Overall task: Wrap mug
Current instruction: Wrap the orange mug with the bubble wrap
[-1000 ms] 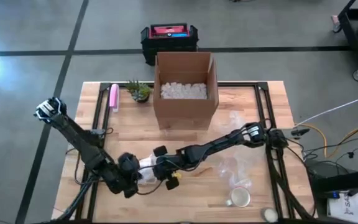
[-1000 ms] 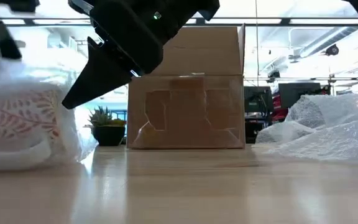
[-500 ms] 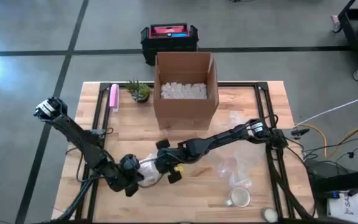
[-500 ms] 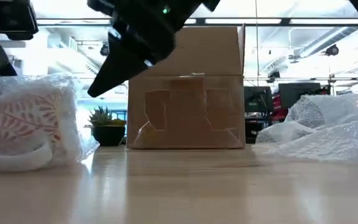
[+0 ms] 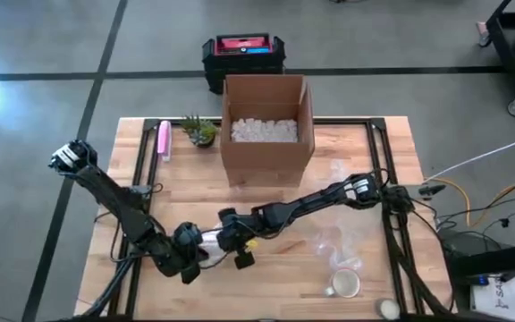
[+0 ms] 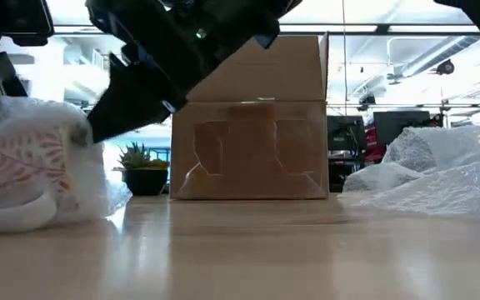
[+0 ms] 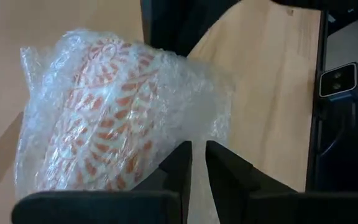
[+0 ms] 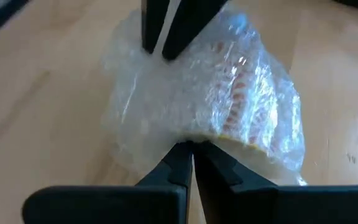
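i have both hands on the white mug with the orange-red leaf pattern, swaddled in clear bubble wrap (image 5: 210, 248), which lies on its side on the wooden bench (image 5: 266, 201) near the front edge, left of centre. my left hand (image 5: 193, 253) sits at the mug's left, its two dark fingers (image 7: 180, 163) drawn almost together with only a thin slit between them, pressed against the wrap; i cannot tell whether any film is pinched in that slit. my right hand (image 5: 229, 248) reaches in from the right, and its fingers (image 8: 178, 163) are closed to a hairline, nipping the edge of the wrap where it lies on the mug's rim. from bench level the bundle (image 6: 32, 167) rests on the wood at far left, with the right arm's dark wrist looming above it. behind, towards the far side, stands an open brown cardboard box (image 5: 266, 125) with white packing fill, a small potted green plant (image 5: 201, 131) to its left. loose bubble wrap (image 5: 338, 241) lies to the right, near a second plain mug (image 5: 345, 284).
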`<state>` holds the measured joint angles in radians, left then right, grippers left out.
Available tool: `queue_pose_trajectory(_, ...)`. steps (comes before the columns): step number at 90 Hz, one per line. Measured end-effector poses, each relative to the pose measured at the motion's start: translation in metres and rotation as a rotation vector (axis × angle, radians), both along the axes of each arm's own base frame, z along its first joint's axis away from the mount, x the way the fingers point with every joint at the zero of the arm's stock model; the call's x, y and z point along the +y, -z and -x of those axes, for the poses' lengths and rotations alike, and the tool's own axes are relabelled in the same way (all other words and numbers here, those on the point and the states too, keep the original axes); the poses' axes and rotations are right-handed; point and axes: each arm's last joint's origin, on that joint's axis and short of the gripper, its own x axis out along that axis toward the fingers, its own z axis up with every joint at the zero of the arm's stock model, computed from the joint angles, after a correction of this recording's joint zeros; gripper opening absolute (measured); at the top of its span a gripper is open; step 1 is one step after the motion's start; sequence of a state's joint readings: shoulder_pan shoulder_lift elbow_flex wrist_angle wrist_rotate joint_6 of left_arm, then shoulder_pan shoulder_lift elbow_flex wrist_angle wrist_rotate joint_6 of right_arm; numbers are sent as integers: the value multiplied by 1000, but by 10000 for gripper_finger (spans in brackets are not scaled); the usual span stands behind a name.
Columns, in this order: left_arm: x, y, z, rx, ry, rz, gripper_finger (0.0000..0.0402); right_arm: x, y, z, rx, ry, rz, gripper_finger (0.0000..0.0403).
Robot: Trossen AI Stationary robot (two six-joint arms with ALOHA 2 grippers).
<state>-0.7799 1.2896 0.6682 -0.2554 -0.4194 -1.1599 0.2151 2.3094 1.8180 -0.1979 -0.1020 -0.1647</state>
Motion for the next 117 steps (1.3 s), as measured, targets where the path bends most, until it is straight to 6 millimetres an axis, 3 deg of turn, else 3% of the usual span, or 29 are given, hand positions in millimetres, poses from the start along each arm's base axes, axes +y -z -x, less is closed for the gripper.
queue_pose_trajectory(11,-3,-12,-4,6,28,31,36,1,1,-4,-45,8,-17,2)
queue_pose_trajectory(25,-5,-48,-4,118,49,25,36,0,4,-2,-44,19,-6,2)
queue_pose_trajectory(34,-5,-71,3,221,5,23,36,0,5,-2,-40,23,-1,2)
queue_pose_trajectory(43,-10,-80,13,334,-16,68,36,0,5,-2,-37,23,1,2)
queue_pose_trajectory(58,-21,-63,21,439,-18,126,36,0,6,-1,-34,22,3,2)
queue_pose_trajectory(71,-22,-46,17,395,-68,59,36,0,6,-1,-34,22,3,2)
queue_pose_trajectory(99,-28,0,14,358,-31,176,36,1,5,-1,-35,18,5,2)
queue_pose_trajectory(117,-21,20,15,314,-37,228,36,12,-11,-2,-15,-26,67,2)
